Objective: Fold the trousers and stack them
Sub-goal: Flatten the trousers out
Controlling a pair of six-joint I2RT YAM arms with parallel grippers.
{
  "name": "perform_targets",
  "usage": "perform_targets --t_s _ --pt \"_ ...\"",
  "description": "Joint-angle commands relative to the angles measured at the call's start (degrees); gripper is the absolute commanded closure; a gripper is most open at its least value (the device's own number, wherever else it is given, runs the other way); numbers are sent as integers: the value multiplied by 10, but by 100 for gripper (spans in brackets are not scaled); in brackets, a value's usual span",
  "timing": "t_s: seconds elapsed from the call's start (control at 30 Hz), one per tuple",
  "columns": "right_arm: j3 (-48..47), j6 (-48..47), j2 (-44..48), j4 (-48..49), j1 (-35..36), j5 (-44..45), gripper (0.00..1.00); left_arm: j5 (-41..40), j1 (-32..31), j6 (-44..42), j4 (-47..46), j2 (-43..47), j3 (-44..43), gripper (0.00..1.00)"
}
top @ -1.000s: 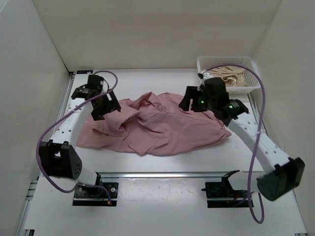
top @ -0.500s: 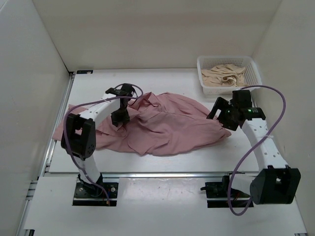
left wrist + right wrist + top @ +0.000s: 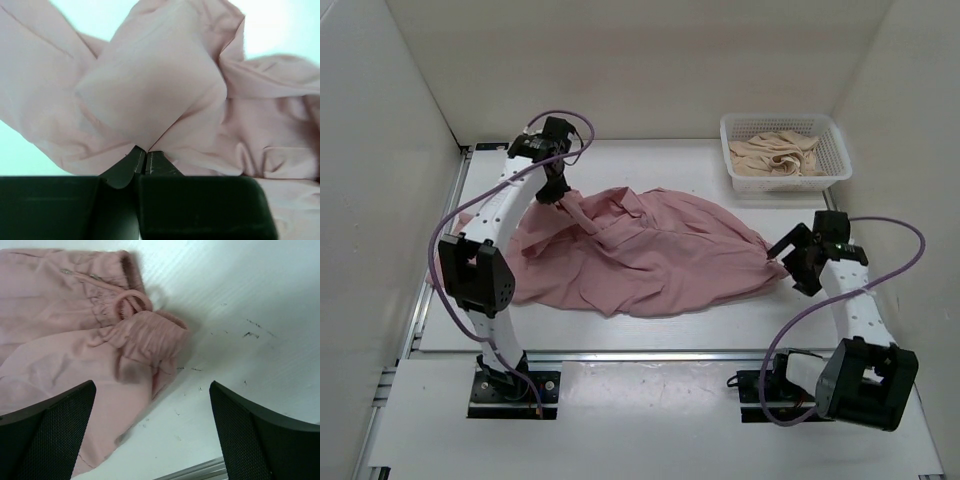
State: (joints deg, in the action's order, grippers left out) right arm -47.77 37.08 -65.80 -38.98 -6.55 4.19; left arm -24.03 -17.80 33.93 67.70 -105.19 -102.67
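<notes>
Left wrist view and top external view show left tool pinching trousers fold.

No writing, label, brand, number or sign can be read in any of the views.
</notes>
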Motion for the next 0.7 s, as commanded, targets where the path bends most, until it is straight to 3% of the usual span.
perform_targets --t_s 0.0,0.13,0.2,0.27,0.3,0.33,0.37,0.47,0.67 --pt "54 43 -5 61 -36 -91 1 -3 22 -27 18 11 -54 90" --pt "83 69 -49 141 -36 -147 2 3 36 -40 30 -19 -126 90" --pt "83 78 -73 197 -36 -162 8 3 43 -46 24 -44 -156 90" --pt "83 78 -89 221 -36 -181 39 21 61 -62 29 -72 -230 90" --pt "71 78 -95 221 -36 -181 62 27 66 -62 37 -104 -263 90" --pt "52 73 -100 221 -36 -181 98 27 72 -62 47 -120 -299 90" --pt "43 68 -100 213 -45 -181 100 34 84 -69 65 -135 -372 90" --pt "13 37 -38 172 -51 -171 100 15 118 -69 65 -153 -443 90" --pt "-8 -8 76 16 -64 -91 100 132 231 -41 -82 -82 -338 90"
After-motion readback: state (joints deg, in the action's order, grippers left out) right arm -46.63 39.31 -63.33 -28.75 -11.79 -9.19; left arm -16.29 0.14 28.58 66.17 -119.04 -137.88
